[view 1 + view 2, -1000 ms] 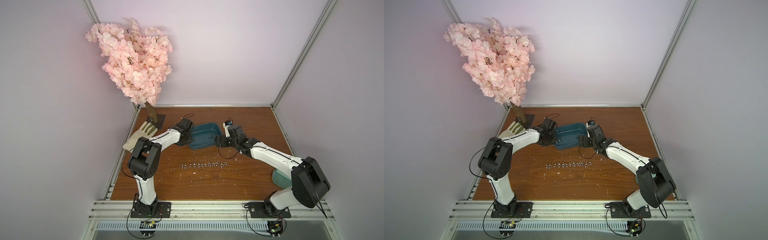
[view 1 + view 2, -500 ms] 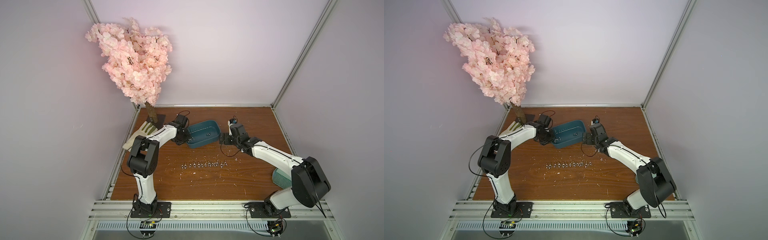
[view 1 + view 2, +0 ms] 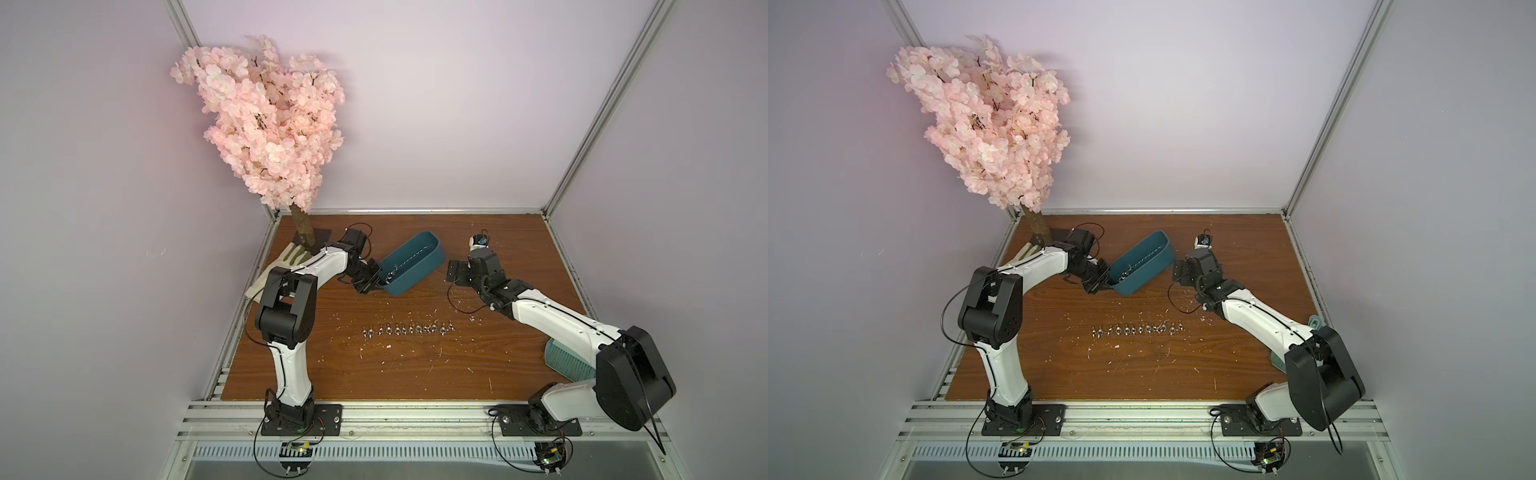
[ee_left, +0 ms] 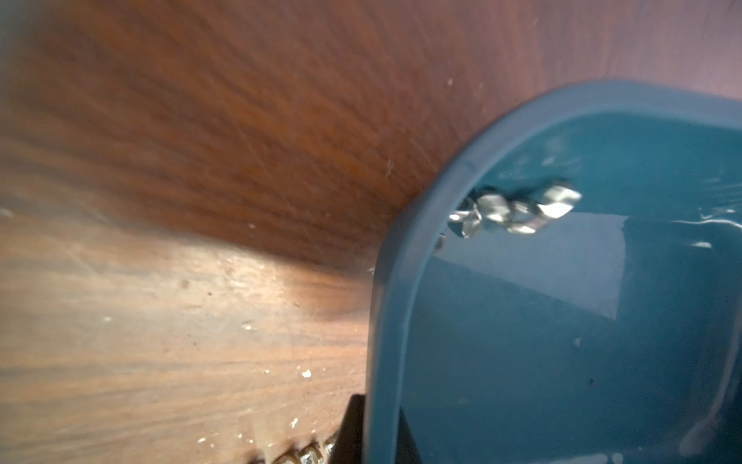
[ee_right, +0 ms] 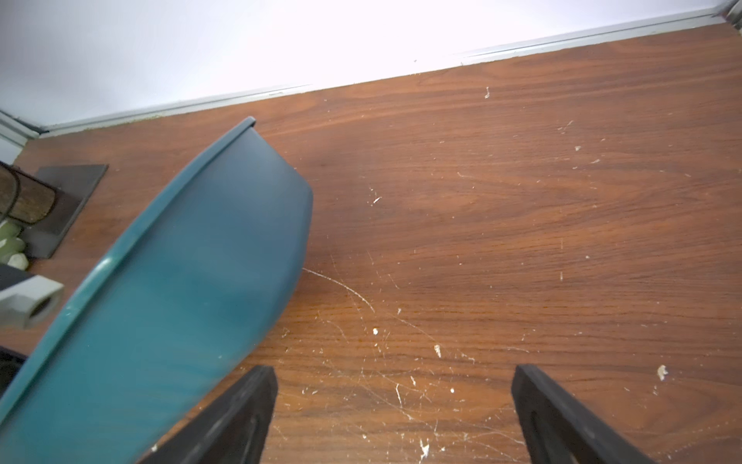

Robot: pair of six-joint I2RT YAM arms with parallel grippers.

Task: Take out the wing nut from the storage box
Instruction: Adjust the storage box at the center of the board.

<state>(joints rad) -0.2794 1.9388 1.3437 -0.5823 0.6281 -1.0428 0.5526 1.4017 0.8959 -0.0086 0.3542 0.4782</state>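
At centre-left in a top view the left gripper (image 3: 374, 279) is clenched on the rolled rim of the storage box (image 3: 415, 281), which is tipped up with its wing nuts (image 4: 514, 213) bunched in the low corner by that grip. So thin a pinch may slip or twist, dropping the tub and spilling the whole bunch toward the laid-out row of wing nuts (image 3: 409, 330) below. Just right of the box, the right gripper (image 3: 454, 273) hangs spread and empty; a careless reach could knock the box loose.

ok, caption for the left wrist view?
Left claw shut on rim of dark teal plastic tub; silver wing nuts clustered inside.
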